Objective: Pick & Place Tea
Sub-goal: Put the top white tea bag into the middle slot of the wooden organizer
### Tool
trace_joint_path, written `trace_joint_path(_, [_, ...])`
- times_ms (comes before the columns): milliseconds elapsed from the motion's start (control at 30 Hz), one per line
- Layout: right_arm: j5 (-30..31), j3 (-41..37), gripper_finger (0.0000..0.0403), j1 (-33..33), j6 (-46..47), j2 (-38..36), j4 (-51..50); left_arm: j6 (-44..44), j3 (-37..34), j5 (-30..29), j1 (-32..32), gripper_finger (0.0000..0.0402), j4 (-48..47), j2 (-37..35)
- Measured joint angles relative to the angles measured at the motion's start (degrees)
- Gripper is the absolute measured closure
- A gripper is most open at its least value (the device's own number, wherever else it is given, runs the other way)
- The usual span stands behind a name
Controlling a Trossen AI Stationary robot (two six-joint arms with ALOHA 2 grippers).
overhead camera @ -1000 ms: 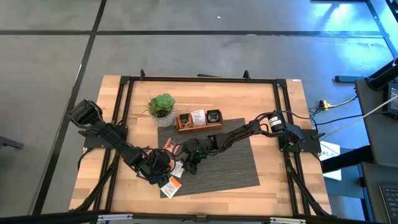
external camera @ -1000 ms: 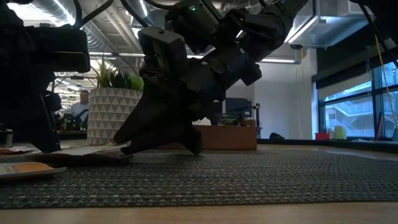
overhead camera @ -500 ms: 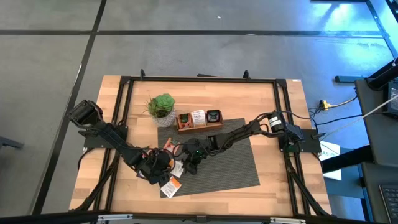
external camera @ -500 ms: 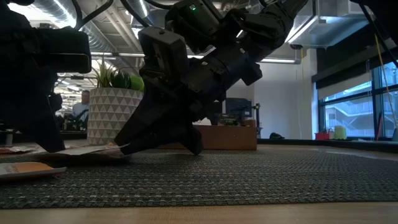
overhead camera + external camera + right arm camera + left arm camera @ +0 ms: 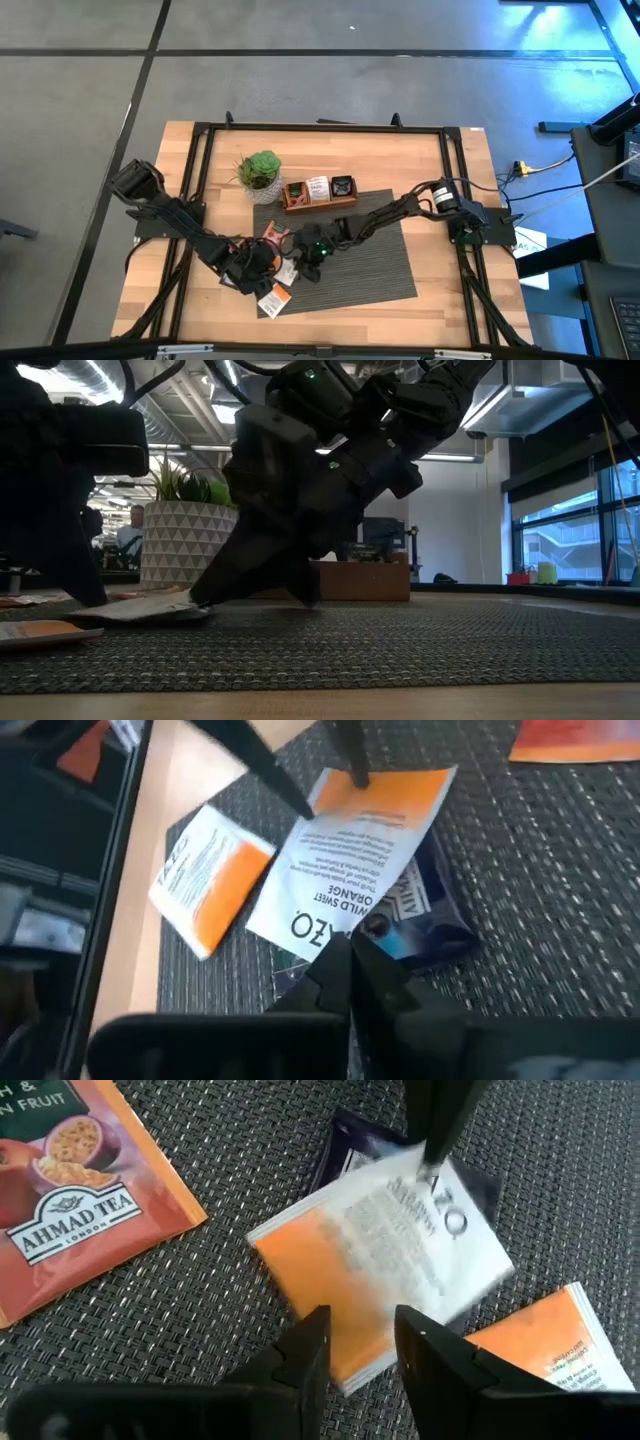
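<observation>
Wooden table (image 5: 440,170) with dark woven mat (image 5: 370,270) — right gripper (image 5: 352,942) pinches white-orange sachet (image 5: 350,840); left gripper (image 5: 360,1335) parted, empty — ceiling ducts behind.

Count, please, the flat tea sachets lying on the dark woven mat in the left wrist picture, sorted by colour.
Orange-red flat paper sachet: 1
White-and-orange flat paper sachet: 2
Dark blue-black flat sachet, partly hidden under a white-and-orange one: 1
Total: 4
</observation>
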Motion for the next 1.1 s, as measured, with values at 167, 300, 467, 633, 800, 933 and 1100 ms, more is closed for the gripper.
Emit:
trace_joint_path(167, [-0.6, 0.0, 0.0399, 0.0, -4.8, -3.8, -4.0, 2.3, 0.0, 1.0, -0.1, 0.0294, 0.2, -2.5])
trace_joint_path(300, [0.0, 0.0, 0.0399, 0.2, -9.7, -6.8, -9.6, 7.3, 0.0, 1.2, -0.2, 0.0292, 3.9, -4.2])
trace_joint_path(467, [6.8, 0.1, 0.0401, 1.5, -20.3, -11.3, -19.0, 13.7, 0.0, -0.2, 0.4, 0.0291, 14.9, -4.8])
trace_joint_path(633, [15.0, 0.1, 0.0401, 4.1, -27.3, -14.5, -26.7, 21.0, 0.0, -0.6, 2.3, 0.0291, 24.1, -4.8])
trace_joint_path(800, [19.6, 0.1, 0.0401, 6.6, -28.5, -15.0, -29.3, 23.8, 0.0, -1.2, 5.0, 0.0278, 25.5, -4.8])
trace_joint_path(933, [19.7, 0.1, 0.0401, 7.8, -28.5, -15.0, -29.9, 25.2, 0.0, -1.8, 7.7, 0.0257, 24.7, -4.8])
trace_joint_path(1100, [19.7, 0.1, 0.0402, 8.1, -28.5, -15.0, -30.0, 30.5, 0.0, 1.1, 10.2, 0.0216, 24.6, -4.8])
